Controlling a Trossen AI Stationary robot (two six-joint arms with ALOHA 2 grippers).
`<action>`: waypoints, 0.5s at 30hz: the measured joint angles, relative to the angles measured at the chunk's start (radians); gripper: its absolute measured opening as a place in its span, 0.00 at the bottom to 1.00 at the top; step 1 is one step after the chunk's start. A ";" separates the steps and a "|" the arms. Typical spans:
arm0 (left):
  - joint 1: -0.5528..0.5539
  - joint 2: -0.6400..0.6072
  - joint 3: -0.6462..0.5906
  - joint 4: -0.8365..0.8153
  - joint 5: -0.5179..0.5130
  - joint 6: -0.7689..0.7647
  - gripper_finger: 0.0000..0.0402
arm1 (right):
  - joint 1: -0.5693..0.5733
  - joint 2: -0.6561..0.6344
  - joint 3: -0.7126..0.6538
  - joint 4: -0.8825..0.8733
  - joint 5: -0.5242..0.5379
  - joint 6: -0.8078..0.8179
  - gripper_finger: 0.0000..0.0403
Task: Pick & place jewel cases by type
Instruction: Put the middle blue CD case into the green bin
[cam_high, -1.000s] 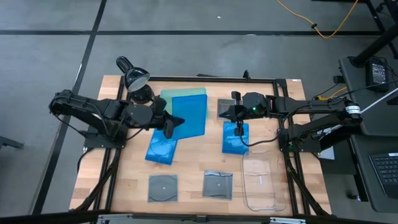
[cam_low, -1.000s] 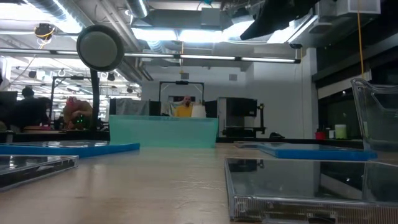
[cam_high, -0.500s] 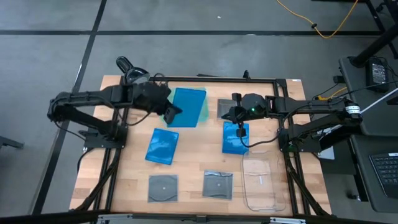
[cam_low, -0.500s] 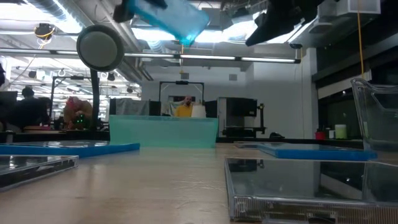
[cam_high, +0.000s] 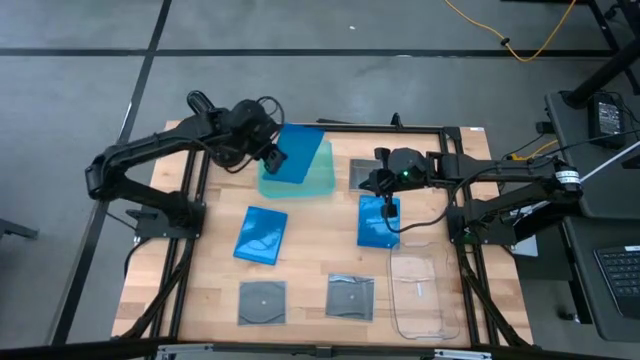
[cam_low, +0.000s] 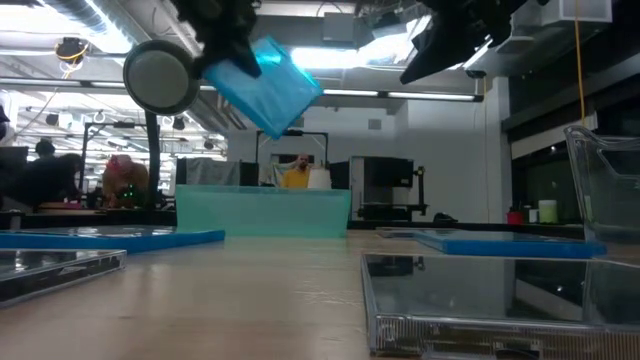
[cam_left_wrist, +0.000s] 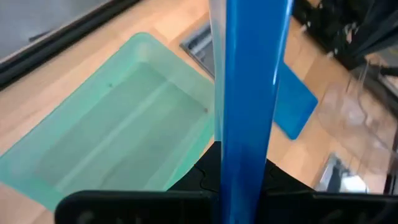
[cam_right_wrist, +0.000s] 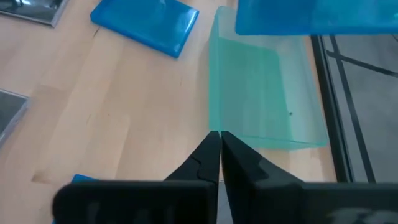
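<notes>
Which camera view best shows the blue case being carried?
The low view: the blue case hangs tilted above the green tray. The high view shows it from above, the left wrist view edge-on, the right wrist view only part.

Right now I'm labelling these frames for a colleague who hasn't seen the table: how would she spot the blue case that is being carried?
Start at the translucent green tray at the table's far edge. Just above it, the left gripper is shut on a bright blue jewel case, tilted in the air. The other two blue cases lie flat on the wood; this one alone is off the table.
</notes>
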 joint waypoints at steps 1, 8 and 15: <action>0.015 0.016 0.000 -0.001 0.026 0.027 0.03 | -0.002 0.000 0.000 0.000 0.000 0.000 0.05; 0.088 0.112 0.000 -0.032 0.108 0.183 0.03 | -0.006 0.000 0.000 -0.009 0.000 0.007 0.01; 0.102 0.141 0.000 -0.072 0.015 0.310 0.03 | -0.006 0.000 0.000 -0.026 0.003 0.029 0.05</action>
